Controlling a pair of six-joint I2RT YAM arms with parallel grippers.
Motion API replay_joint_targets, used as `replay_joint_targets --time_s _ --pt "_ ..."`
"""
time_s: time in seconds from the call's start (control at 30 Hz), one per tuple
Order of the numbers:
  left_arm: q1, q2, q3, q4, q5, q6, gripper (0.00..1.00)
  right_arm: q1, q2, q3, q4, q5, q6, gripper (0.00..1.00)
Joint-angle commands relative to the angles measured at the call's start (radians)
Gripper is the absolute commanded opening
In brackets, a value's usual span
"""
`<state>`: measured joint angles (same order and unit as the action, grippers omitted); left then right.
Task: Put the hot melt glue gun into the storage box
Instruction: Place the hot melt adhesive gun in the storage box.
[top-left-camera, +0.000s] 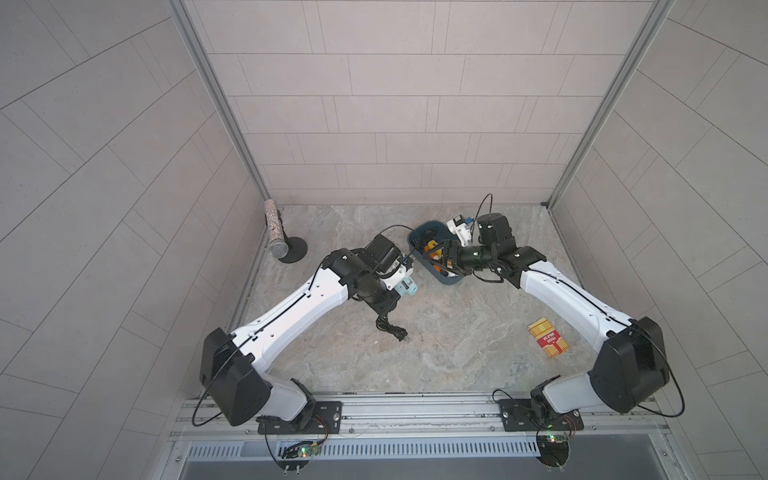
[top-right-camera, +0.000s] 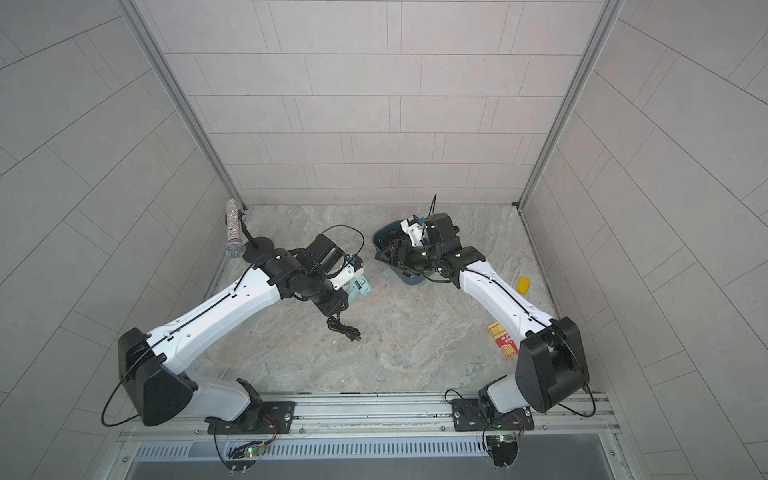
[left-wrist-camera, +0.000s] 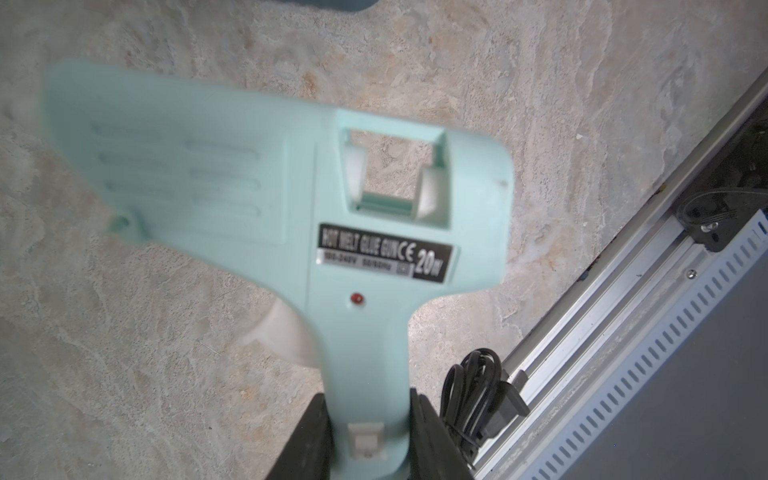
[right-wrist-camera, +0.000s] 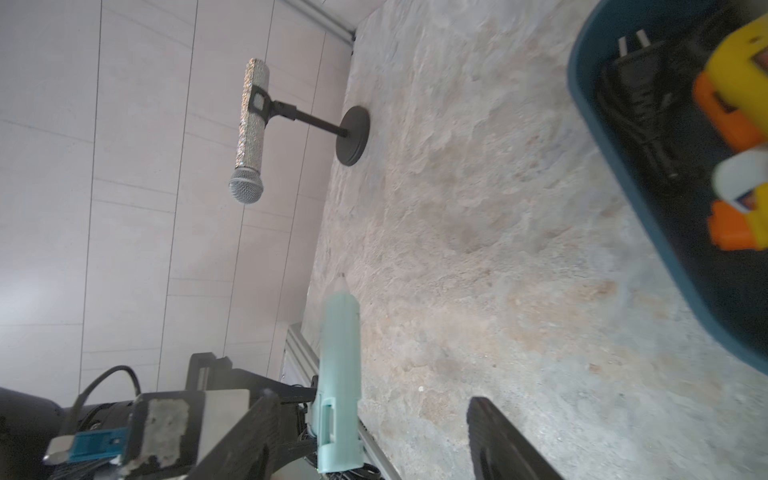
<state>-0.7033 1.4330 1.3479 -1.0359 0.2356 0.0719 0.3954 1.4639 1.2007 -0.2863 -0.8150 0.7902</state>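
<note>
The glue gun (top-left-camera: 406, 287) is left of the storage box (top-left-camera: 451, 281), apart from it, with the microphone stand (top-left-camera: 294, 249) farther left in the table's (top-left-camera: 457, 353) back corner.

Bare table (top-left-camera: 457, 340) lies open between the left hand (left-wrist-camera: 368, 415), clamped on the hot melt glue gun (left-wrist-camera: 249, 187), and the storage box (top-left-camera: 446, 279), but the wide-spread right hand (top-left-camera: 441, 254) hangs over the box, which is crowded with a yellow-orange tool (right-wrist-camera: 735, 83) and a black cord (right-wrist-camera: 640, 104).

Clamps left claw (left-wrist-camera: 370, 436) on mint-green plastic hot melt glue gun (left-wrist-camera: 291, 187) by its handle; holds right claw (right-wrist-camera: 374, 401) spread open.
</note>
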Motion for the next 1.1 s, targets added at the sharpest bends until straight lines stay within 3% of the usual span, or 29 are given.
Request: replay_joint_targets --time_s 0.0,0.47,0.77,0.8,0.93,0.97,1.07 --pt "0.002 -0.029 0.011 -0.026 0.021 0.022 0.25 0.033 0.043 0.025 -0.059 -0.063 -0.019 0.76" --pt "0.002 -0.031 0.013 -0.032 0.04 0.022 0.26 0.125 0.167 0.058 0.043 -0.161 0.067 0.74" --pt "0.0 -0.021 0.002 -0.019 0.048 0.021 0.29 0.141 0.19 0.026 0.103 -0.181 0.108 0.42" --pt "0.0 -0.023 0.001 -0.017 0.045 0.02 0.32 0.142 0.19 0.026 0.104 -0.181 0.109 0.37" --pt "0.001 -0.038 -0.001 -0.006 -0.001 0.009 0.66 0.12 0.17 0.021 0.104 -0.144 0.11 0.1" --pt "0.0 -0.047 -0.001 0.001 -0.028 0.0 0.75 0.107 0.161 0.019 0.103 -0.129 0.111 0.06" --pt "0.004 -0.088 -0.011 0.036 -0.106 -0.032 0.88 0.06 0.118 0.002 0.125 -0.067 0.137 0.0"
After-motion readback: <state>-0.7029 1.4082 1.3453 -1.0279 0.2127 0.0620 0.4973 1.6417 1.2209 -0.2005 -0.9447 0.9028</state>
